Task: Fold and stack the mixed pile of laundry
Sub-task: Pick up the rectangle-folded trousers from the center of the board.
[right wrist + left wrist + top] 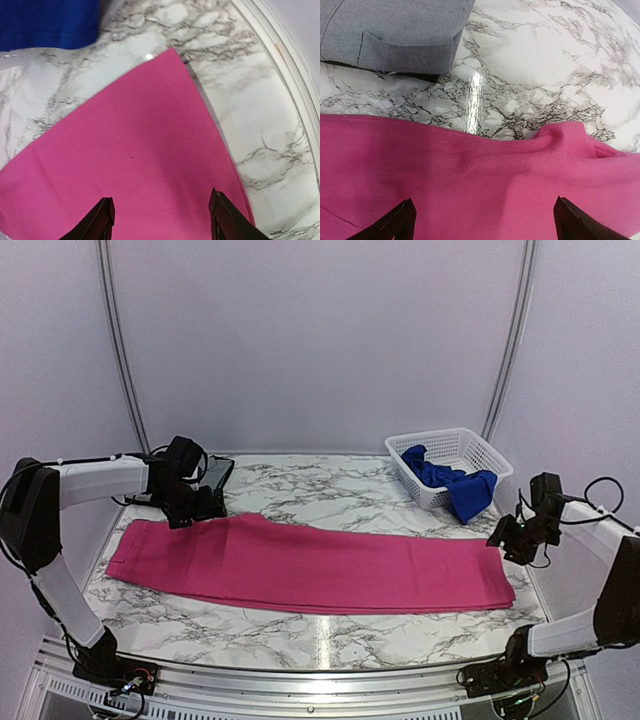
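Observation:
The magenta-pink garment [310,565] lies flat as a long folded strip across the marble table. My left gripper [185,512] hovers at its far left edge, open, nothing between its fingers [395,222]; pink cloth [470,175] fills the view below. My right gripper [510,540] stands at the strip's right end, open, its fingertips [102,215] over the pink corner [150,150], not holding it. The royal blue garment [455,483] lies in the white basket, spilling over its front rim; a blue patch [47,22] shows in the right wrist view.
The white mesh basket [470,445] sits at the back right. A folded grey cloth [212,478] lies at the back left, close behind the left gripper, grey [395,32] in the left wrist view. The table's right rim [280,65] runs close to the right gripper.

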`<control>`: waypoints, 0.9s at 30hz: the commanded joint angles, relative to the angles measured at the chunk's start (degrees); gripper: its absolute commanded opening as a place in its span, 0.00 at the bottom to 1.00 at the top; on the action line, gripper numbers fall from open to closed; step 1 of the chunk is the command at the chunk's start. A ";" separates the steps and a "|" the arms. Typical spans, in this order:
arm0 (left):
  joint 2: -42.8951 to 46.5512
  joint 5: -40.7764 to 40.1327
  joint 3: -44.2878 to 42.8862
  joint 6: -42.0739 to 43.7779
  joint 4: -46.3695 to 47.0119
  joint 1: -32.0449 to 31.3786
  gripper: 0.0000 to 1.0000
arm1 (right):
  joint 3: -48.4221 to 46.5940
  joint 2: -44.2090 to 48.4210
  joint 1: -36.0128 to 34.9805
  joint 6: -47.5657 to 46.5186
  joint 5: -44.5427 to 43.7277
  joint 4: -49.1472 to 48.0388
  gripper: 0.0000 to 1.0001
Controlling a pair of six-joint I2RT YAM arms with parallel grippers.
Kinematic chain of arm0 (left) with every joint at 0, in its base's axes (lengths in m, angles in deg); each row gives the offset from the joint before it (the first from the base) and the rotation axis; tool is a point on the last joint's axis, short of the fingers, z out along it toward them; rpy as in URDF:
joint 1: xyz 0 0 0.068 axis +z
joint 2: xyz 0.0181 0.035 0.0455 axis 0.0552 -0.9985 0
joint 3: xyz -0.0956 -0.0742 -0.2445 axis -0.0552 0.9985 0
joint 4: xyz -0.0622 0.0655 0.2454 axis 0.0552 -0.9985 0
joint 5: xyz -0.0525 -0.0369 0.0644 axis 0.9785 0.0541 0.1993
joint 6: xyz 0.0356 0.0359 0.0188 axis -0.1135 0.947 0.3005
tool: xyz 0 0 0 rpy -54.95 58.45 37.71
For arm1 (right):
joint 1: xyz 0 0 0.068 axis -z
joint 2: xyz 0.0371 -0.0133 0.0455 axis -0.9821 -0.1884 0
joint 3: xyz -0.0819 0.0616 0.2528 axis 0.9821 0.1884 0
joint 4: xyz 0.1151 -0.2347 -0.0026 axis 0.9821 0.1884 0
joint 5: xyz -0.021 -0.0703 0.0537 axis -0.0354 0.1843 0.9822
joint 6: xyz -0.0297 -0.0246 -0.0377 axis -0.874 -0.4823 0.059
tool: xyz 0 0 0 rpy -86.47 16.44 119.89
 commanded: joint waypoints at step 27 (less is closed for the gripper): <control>0.83 2.00 -3.74 2.44 -1.58 -0.05 0.99 | -7.19 -24.81 1.15 -11.56 -2.11 6.68 0.78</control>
